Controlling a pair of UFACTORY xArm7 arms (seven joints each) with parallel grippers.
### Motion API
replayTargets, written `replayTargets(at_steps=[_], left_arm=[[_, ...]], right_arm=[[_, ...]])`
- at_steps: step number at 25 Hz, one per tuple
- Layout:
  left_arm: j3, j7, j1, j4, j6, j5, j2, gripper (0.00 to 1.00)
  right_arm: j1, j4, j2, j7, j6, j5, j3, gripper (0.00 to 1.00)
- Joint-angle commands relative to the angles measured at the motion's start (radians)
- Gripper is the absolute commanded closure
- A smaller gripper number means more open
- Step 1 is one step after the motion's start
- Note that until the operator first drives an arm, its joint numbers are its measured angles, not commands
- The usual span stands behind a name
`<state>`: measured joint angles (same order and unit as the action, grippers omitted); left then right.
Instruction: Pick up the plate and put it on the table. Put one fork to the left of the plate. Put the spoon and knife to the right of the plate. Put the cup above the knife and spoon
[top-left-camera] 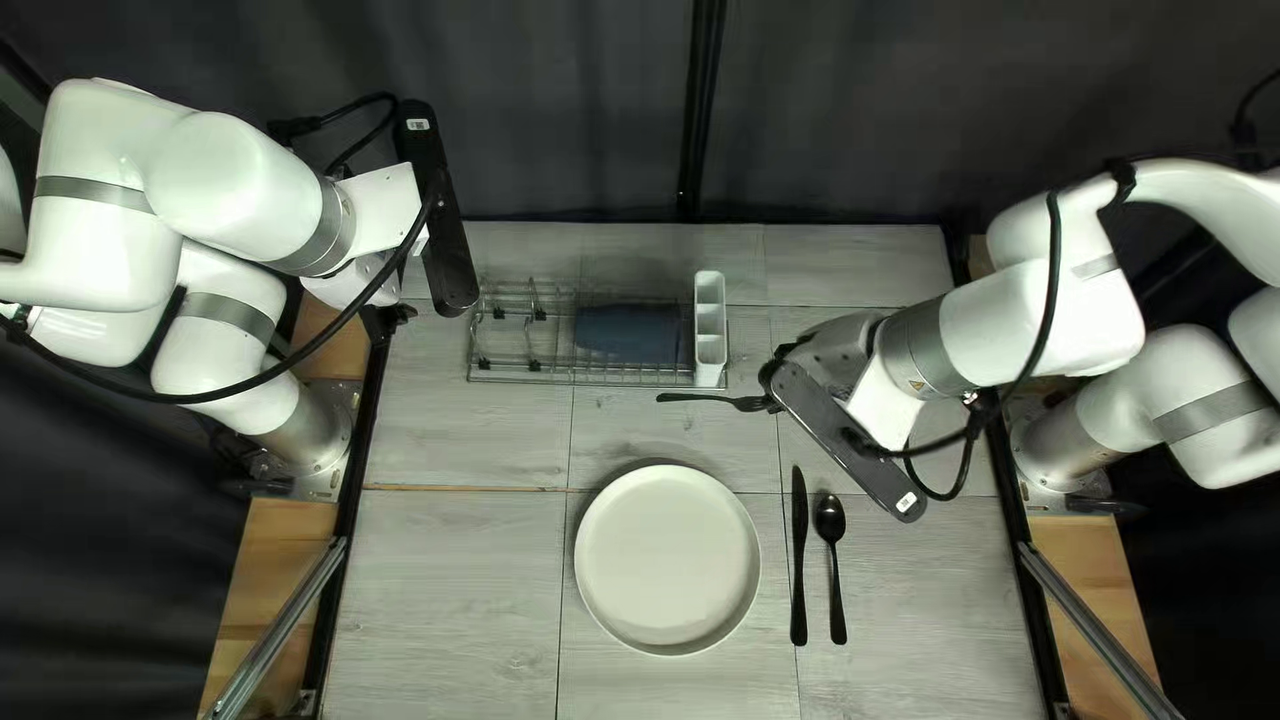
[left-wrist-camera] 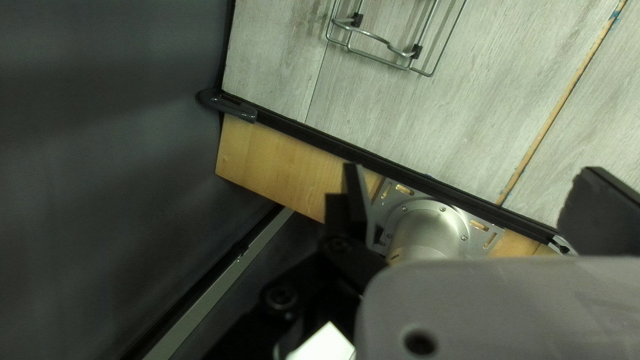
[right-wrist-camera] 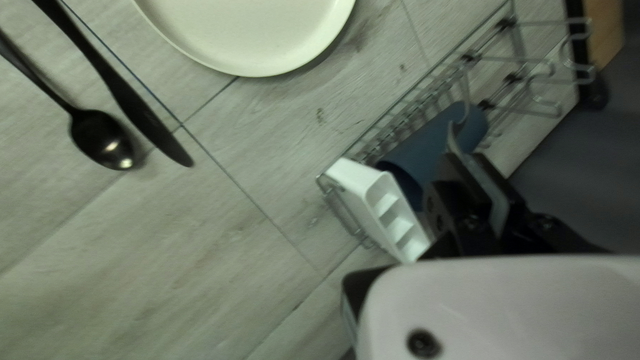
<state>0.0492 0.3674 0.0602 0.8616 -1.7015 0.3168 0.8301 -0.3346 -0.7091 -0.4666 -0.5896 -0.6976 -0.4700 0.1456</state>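
My right pincer point(right-wrist-camera: 473, 163) is closed narrow on the black fork point(top-left-camera: 704, 398): it has the fork by the head end, and the handle sticks out in the top left view over the strip beyond the plate point(top-left-camera: 667, 560). My left pincer point(left-wrist-camera: 473, 172) is wide and has nothing between its fingers, raised well away from the plate, past its far left side.

The plate itself lies flat on the table point(top-left-camera: 454, 574). Just to its right is the knife point(top-left-camera: 799, 560), and to the right of that the spoon point(top-left-camera: 831, 518), roughly side by side, so I count plate, knife and spoon as done. Beyond the plate stands the wire rack point(top-left-camera: 520, 382), with the white cutlery holder point(top-left-camera: 710, 375) at its right end and the blue cup point(top-left-camera: 627, 334) lying on its side in it.

Two things are left, as I judge it. The fork must come across and down to the plate's left. Then the cup must leave the rack and go to the plate's upper right, above knife and spoon.
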Motion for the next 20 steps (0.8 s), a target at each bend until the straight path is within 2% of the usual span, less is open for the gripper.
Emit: replayTargets(at_steps=[1, 4, 7, 13, 20], left_arm=[[0.001, 0.028, 0.014, -0.044, 0.116, -0.012, -0.018, 0.0], [0.013, 0.049, 0.035, -0.069, 0.263, -0.021, -0.063, 0.0], [-0.001, 0.005, 0.063, -0.094, 0.403, -0.011, -0.093, 0.0], [-0.001, 0.005, 0.063, -0.094, 0.403, -0.011, -0.093, 0.0], [-0.079, -0.069, 0.112, -0.162, 0.702, -0.058, -0.176, 0.0]], right_arm=[[0.001, 0.006, -0.004, -0.003, 0.006, -0.005, 0.0, 1.0], [0.001, 0.006, -0.004, -0.003, 0.006, -0.005, 0.0, 1.0], [0.001, 0.006, -0.004, -0.003, 0.006, -0.005, 0.0, 1.0], [0.001, 0.006, -0.004, -0.003, 0.006, -0.005, 0.0, 1.0], [0.001, 0.006, -0.004, -0.003, 0.006, -0.005, 0.0, 1.0]])
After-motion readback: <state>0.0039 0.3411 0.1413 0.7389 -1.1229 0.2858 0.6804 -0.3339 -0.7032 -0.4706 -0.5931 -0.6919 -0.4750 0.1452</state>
